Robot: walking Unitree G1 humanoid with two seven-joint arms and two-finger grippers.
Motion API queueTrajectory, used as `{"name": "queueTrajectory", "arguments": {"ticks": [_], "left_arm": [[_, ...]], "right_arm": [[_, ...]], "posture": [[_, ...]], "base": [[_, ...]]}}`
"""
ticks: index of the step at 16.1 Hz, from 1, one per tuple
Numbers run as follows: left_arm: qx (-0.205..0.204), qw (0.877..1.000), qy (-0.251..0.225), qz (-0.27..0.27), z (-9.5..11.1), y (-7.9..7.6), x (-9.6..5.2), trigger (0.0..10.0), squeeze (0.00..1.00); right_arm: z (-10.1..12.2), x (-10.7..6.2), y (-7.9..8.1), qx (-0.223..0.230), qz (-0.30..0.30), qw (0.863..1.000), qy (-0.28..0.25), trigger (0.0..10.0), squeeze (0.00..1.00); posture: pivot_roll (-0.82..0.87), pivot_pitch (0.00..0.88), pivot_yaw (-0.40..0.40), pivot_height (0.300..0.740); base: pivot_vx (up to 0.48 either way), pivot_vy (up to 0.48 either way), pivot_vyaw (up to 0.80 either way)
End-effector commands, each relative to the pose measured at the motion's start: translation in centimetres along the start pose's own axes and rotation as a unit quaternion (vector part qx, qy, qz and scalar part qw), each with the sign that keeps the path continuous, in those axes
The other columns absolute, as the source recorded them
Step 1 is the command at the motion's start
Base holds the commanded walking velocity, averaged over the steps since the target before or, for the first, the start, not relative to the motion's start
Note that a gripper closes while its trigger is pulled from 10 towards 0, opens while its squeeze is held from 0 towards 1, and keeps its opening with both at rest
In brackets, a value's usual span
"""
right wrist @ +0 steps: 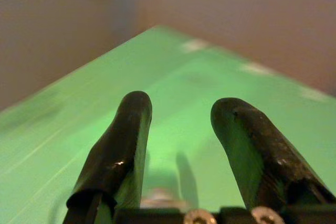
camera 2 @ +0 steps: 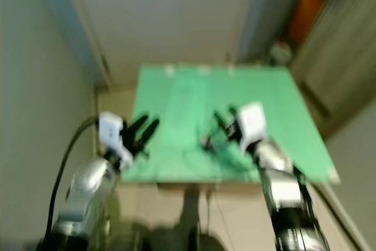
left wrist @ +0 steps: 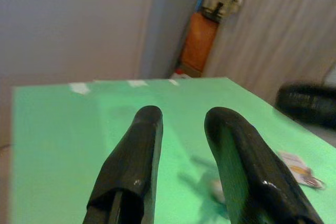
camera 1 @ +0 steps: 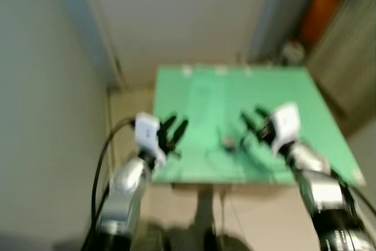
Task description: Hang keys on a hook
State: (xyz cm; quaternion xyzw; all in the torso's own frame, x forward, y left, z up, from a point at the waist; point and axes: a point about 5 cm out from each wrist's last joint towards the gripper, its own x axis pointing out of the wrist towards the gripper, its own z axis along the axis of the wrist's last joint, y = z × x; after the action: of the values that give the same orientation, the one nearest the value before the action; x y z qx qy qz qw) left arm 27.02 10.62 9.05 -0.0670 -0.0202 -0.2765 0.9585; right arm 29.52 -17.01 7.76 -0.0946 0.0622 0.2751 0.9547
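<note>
- The keys [camera 1: 228, 142] are a small grey blur lying flat on the green table [camera 1: 205, 98], near its near edge and about in the middle from left to right.
- They look tiny and fuzzy, so the ring and the single keys cannot be told apart.
- The right gripper [camera 1: 254, 120] hovers just to the right of the keys and well above the table. Its two black fingers are spread apart and hold nothing.
- In the right wrist view the right gripper's fingers [right wrist: 119, 150] point across the green top, and a pale blur sits low between them. That is likely the keys.
- The left gripper [camera 1: 174, 130] is over the near left corner of the table, with its fingers spread too and nothing in them.
- In the left wrist view, a small pale thing [left wrist: 299, 165] lies on the table to the far right. It may be a tag, but it is too blurry to say.
- The step in hand looks like the pick-up, and it is not done yet.
- To do it well, the right gripper should come down slowly with one finger on each side of the keys, then close gently. Keys lie flat and slide, so the fingertips need to get right down to the table.
- No hook can be made out yet. An orange thing [camera 1: 322, 4] stands far off at the right by a wall.
</note>
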Motion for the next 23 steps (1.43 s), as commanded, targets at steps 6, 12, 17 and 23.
{"name": "queueTrajectory", "arguments": {"ticks": [6,12,17,23], "left_arm": [[0.027,0.998,0.054,-0.030,-1.3,-1.6,-0.5,10.0,0.00],[-0.003,0.998,0.052,-0.031,-1.1,-2.8,-0.1,10.0,0.00],[-0.002,0.998,0.048,-0.047,-1.0,-3.4,-0.5,10.0,0.00],[-0.012,0.998,0.056,-0.032,-1.3,-3.5,-0.6,10.0,0.00]], "right_arm": [[-1.1,0.0,0.4,-0.069,0.031,0.995,0.069,10.0,1.00],[-0.6,0.4,-0.2,0.022,-0.005,0.998,0.061,10.0,0.00],[-3.0,-0.3,0.2,-0.046,0.025,0.983,0.174,10.0,0.00],[-2.5,-1.6,0.8,-0.110,0.174,0.962,0.178,10.0,0.00]], "posture": [[0.07,0.145,-0.009,0.740],[0.07,0.161,-0.024,0.740],[0.07,0.164,-0.046,0.740],[0.07,0.165,-0.052,0.740]], "base": [[0.148,-0.136,0.00],[0.126,-0.202,0.00],[0.000,-0.093,0.00],[0.000,-0.232,0.00]]}}
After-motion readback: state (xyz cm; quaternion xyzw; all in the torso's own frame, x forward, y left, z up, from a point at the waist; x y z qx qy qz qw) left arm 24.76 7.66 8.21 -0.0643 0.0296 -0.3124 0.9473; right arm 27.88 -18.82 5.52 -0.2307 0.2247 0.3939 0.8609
